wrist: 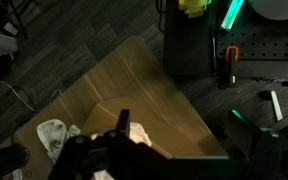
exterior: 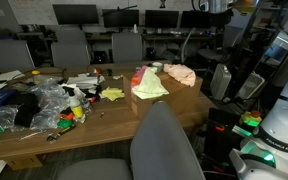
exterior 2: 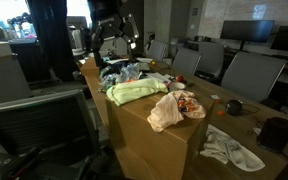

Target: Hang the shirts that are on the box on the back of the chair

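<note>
The brown cardboard box (exterior 2: 134, 140) stands on the long wooden table. On its flat top lie the shirts: a pale yellow one (exterior 2: 134, 92) (exterior: 149, 85), a peach-cream one (exterior 2: 167, 112) with a printed patch, and a coral-pink one (exterior: 180, 72). The grey chair (exterior: 166, 140) stands in the foreground with its backrest toward the box. My gripper (exterior 2: 114, 45) hangs high above the far end of the table, open and holding nothing. In the wrist view one dark finger (wrist: 124, 122) shows over a bit of peach cloth (wrist: 140, 134).
Plastic bags, toys and dark clutter (exterior: 39, 100) cover one end of the table. A white cloth (exterior 2: 229, 150) (wrist: 52, 135) lies on the table beside the box. More grey chairs (exterior 2: 249, 75) and monitors line the back. The robot's white base (exterior: 284, 120) stands by the table.
</note>
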`<state>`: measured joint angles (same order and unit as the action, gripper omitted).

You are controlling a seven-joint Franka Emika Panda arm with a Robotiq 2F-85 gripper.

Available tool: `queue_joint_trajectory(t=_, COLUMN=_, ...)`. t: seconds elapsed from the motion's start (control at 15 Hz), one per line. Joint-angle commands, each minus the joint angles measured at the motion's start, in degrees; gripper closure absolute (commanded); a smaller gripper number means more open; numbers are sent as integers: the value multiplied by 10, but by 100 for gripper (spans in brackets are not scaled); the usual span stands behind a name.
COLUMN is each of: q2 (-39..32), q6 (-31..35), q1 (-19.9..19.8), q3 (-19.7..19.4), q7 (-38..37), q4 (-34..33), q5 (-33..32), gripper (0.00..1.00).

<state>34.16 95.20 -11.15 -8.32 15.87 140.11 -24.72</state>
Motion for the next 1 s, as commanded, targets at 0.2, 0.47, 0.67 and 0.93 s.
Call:
queue_joint_trajectory(t=0.2, q2=-52, q6=31, q1=29, q3=-7, q7=10, q4=-58, q5=-17, gripper=0)
queue_joint_trajectory(t=0.47, q2=-106, q6=81, q1=50, q3=2, q7=6, q4=-124, q5=-12, gripper=0)
queue_joint_trajectory(t=0.67, q2=-157, q6=129, q1=64, q3=4, q7=4, q4=-180, q5=4, gripper=0)
queue_joint_trajectory(t=0.93, q2=-238, q6=159, q1=73, q3=9, q7=1, q4=-264, q5=47, gripper=0)
